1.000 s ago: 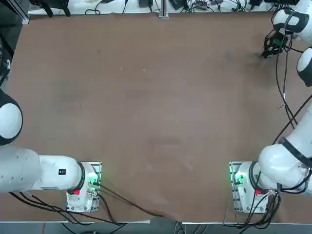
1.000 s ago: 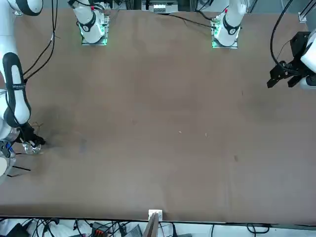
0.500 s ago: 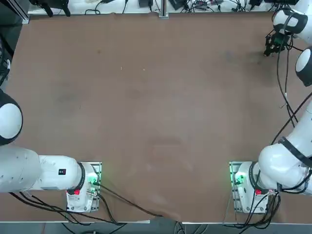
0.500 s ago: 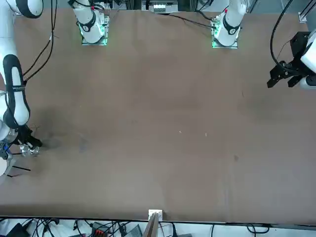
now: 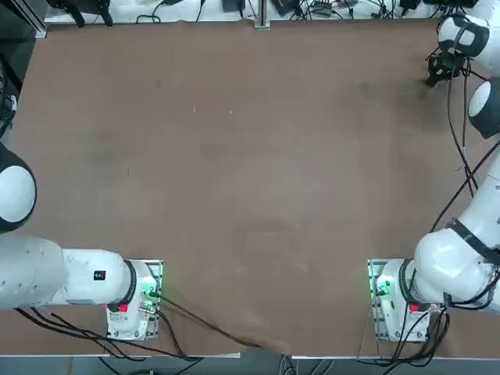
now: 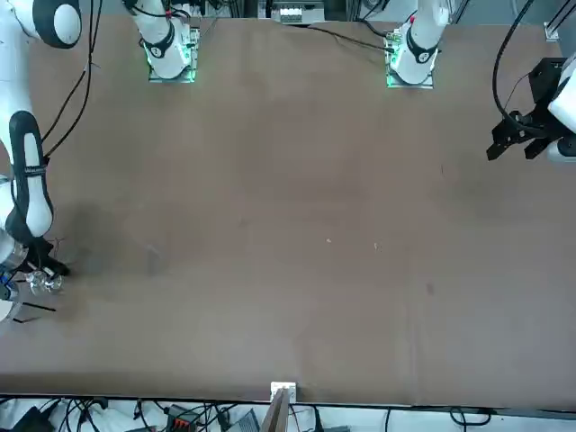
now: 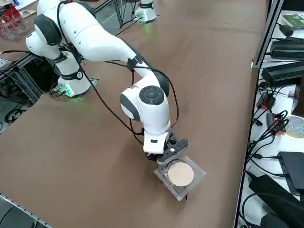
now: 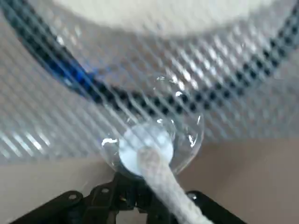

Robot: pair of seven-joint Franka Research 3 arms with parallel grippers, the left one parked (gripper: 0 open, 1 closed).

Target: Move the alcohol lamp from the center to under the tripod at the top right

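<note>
Reference point: tripod (image 7: 196,176), standing on the table (image 7: 90,175).

- At the tripod: white disc (image 7: 181,174) lies on the wire mesh (image 7: 178,191), which is carried by a dark ring (image 8: 140,100). The mesh presumably spreads heat, so the lamp belongs below the disc.
- Beneath its edge: the alcohol lamp (image 8: 189,148) has its clear glass body partly overlapped by the mesh in the wrist view. Whether its base touches the table, cannot tell.
- Just beside, on the lamp's outer side: right gripper (image 8: 136,185), jaws closed on the lamp. A low side grip probably keeps the fingers clear of the mesh above. The pale wick (image 8: 170,189) projects from the white collar (image 8: 149,140); its free end runs over the gripper.
- Farther from the tripod: right arm (image 7: 102,42) reaches in from the base side, which likely suits a sideways entry. Black cable (image 7: 100,98) loops along it.
- Farthest: right arm's base (image 7: 73,85), well apart.

Step, judged: insertion, late in the task. Next: ease the lamp inward until centred below the disc, set it down, release, back out level. Risks: wick snagging the mesh, glass knocking a leg, tripod being dragged.
</note>
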